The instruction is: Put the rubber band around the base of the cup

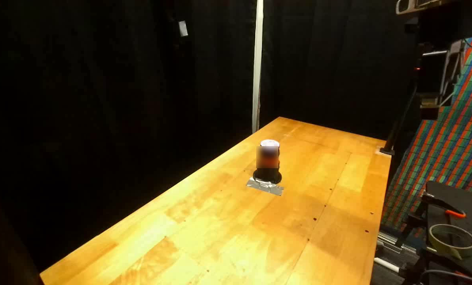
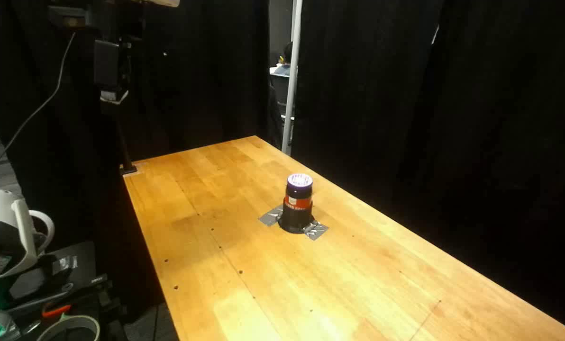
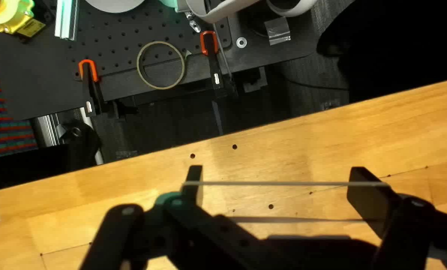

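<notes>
We've got the thin greyish rubber band (image 3: 276, 183) stretched round both fingers (image 3: 368, 200) of the black two-finger gripper (image 3: 276, 180), which are spread wide, nothing pinched between them. We'd centre that loop over the short, dark, cylindrical cup (image 2: 298, 201) with the orange-red middle (material? can't tell), come straight down with a finger each side, and let the band slip off once the tips are low, or it'll probably grab too high. Cup's upright on the honey-coloured, rectangular wooden table (image 2: 235, 189) in both exterior views, well apart from the fingers and outside the wrist view.
</notes>
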Robot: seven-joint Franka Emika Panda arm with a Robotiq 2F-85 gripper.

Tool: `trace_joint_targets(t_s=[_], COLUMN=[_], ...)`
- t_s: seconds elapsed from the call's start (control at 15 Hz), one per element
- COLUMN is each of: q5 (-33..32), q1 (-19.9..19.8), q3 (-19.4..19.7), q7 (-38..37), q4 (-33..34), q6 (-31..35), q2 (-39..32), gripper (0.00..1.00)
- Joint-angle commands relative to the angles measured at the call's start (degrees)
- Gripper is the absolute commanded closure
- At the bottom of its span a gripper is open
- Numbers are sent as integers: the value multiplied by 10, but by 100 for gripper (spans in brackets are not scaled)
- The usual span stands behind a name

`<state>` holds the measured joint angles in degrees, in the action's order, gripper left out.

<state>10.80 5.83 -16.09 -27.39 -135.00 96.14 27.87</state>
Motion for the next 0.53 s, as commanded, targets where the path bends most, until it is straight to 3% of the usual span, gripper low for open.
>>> trace_joint_targets(t_s=[0.0, 0.27, 0.47], q5=[-1, -1, -36], q1=[4, 3, 0], q3=[3, 3, 28], q7=[-1, -1, 93], q4=[3, 7, 8], q6=[0, -1, 17], q2=[-1, 1, -42], gripper=[0, 0, 0])
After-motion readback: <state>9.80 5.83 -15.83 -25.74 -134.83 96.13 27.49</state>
